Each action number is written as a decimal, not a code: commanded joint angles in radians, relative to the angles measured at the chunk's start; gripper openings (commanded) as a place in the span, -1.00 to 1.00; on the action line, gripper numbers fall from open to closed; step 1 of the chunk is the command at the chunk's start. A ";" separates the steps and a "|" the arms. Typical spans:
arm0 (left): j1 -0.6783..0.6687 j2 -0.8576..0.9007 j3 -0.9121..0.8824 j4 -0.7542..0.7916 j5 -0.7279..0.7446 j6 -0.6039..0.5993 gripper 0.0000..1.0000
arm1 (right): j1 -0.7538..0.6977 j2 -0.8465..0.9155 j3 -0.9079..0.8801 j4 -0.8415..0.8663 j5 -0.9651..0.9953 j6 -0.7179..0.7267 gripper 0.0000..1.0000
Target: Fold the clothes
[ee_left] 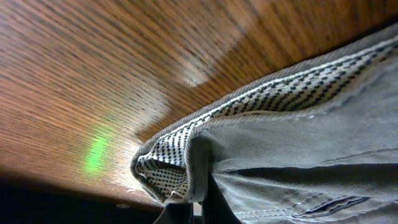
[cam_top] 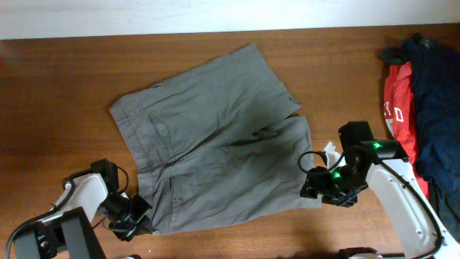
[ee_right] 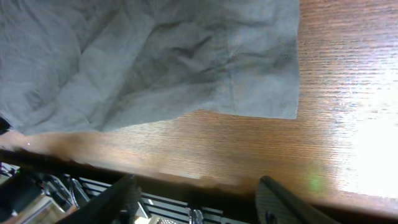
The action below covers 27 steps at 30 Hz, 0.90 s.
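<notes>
Grey-olive cotton sits pinched in our left gripper (cam_top: 139, 219), clamped on the waistband corner (ee_left: 168, 165) of the shorts (cam_top: 215, 137), likely to lift it for a fold. Our right gripper (cam_top: 313, 188) stands open and empty near the hem corner (ee_right: 292, 112). The shorts lie spread mid-counter (cam_top: 57, 72).

Both arms have white links and black joints. The right arm (cam_top: 397, 188) carries two small green lights (one near the wrist, one higher up) and a looping black cable (cam_top: 307, 158). The left arm (cam_top: 85, 193) has thin black cables. The left gripper (cam_top: 131, 218) and right gripper (cam_top: 323, 188) are black, with dark, flat fingers (ee_right: 283, 202).
</notes>
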 commanded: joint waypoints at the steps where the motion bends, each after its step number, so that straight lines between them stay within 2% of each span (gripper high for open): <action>1: 0.002 0.011 -0.008 0.031 0.021 -0.004 -0.93 | -0.001 0.000 -0.045 0.010 -0.013 0.043 0.34; 6: 0.002 0.011 -0.008 0.037 0.034 0.016 -0.93 | -0.001 0.000 -0.172 0.090 -0.017 0.133 0.25; 12: 0.002 0.011 -0.008 0.039 0.035 0.029 -0.87 | -0.001 0.000 -0.306 0.318 -0.067 0.218 0.17; 17: 0.002 0.011 -0.008 0.039 0.034 0.072 -0.42 | -0.001 0.000 -0.369 0.436 -0.064 0.263 0.17; 21: 0.002 0.011 -0.008 0.033 0.035 0.085 -0.26 | -0.001 0.001 -0.380 0.493 -0.001 0.308 0.16; 22: 0.002 0.011 -0.008 0.031 0.039 0.085 -0.25 | -0.001 0.001 -0.380 0.498 0.011 0.307 0.11; 27: 0.002 0.009 -0.008 0.029 0.046 0.090 -0.24 | -0.001 0.001 -0.380 0.537 0.041 0.291 -0.71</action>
